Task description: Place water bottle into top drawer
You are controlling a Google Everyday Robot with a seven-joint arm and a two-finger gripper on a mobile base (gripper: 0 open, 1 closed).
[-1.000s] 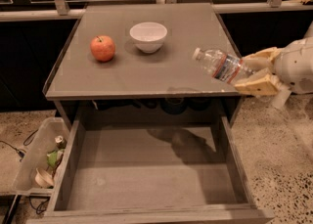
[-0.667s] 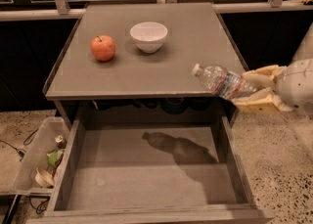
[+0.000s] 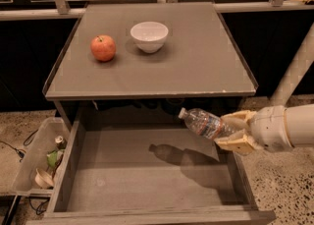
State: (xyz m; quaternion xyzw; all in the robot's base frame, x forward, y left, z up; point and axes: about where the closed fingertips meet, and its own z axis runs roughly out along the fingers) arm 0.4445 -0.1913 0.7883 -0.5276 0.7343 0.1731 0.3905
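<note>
The water bottle [image 3: 203, 123] hangs in the air over the right part of the open top drawer [image 3: 140, 184]. Its base end is clamped between the fingers [image 3: 238, 120], and its white cap points up and to the left, away from them.

Far left of the fingers and lower, a translucent bin [image 3: 30, 162] stands just outside the drawer's left wall. The scraps in it are hard to make out, and its near left corner is in full view. Up and left of the fingers, an apple [image 3: 103, 48] and a white bowl [image 3: 149, 36] sit close together on the desk [image 3: 201, 67]; the right half of the desk top is bare out to its raised edge.

Below and left of the fingers the drawer's flat bottom lies bare from wall to wall, crossed only by the bottle's shadow. Its back is hidden in the dark under the desk's front edge.

The gripper [image 3: 229, 131] hovers above the drawer's right wall, just below the desk's front right corner. The white wrist behind it runs off the right side and hides part of that wall.
</note>
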